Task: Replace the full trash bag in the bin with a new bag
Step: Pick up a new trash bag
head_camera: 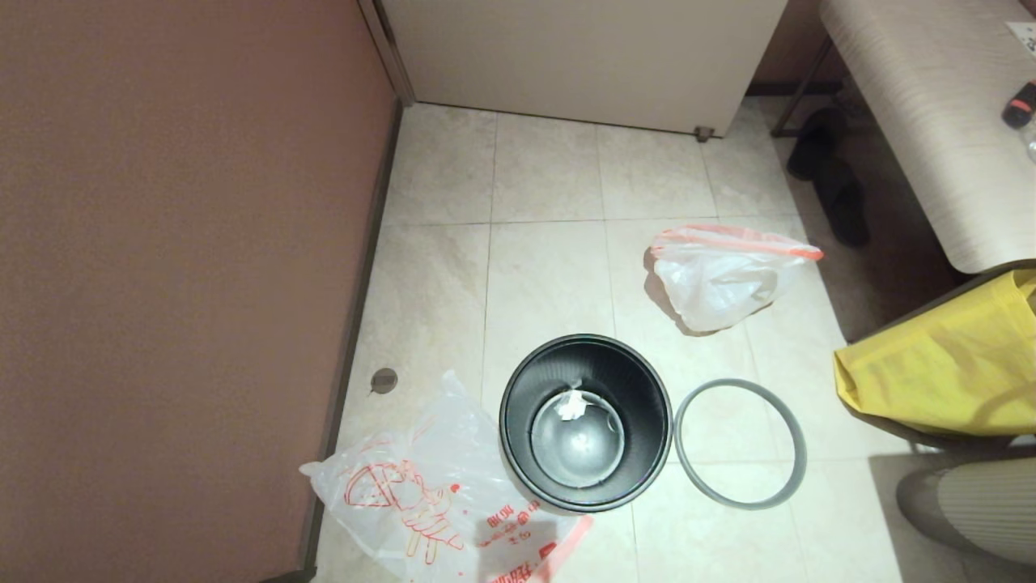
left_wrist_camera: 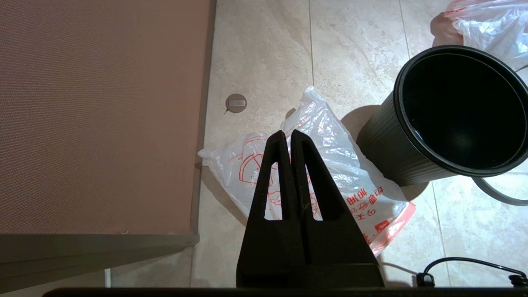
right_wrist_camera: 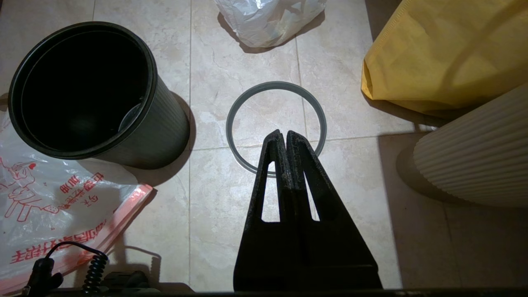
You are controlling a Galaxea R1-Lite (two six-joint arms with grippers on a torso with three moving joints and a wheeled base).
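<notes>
- Wall of brown panelling closes the scene on the robot's left, tiled floor beside it.
- The new bag, printed with a red cartoon, lies flat on the floor directly below the left tool, whose two black fingers are pressed together on nothing, hanging clear above the plastic.
- The bin stands upright ahead and to the inner side of that tool, unlined, one crumpled white scrap on its shiny bottom; the new bag's edge lies against its base.
- The grey rim ring lies flat on the floor just beside the bin, straight under the right tool, which is likewise clenched and empty, held above it.
- The full trash bag, bunched, with an orange-red band, sits out on the floor beyond the ring, well ahead of the right tool.
- A yellow fabric bag slumps at the far right.
- Judged from this layout, removal is finished and relining is not yet begun; the next move calls for the left tool to spread, descend and pinch the thin film without sliding it.
</notes>
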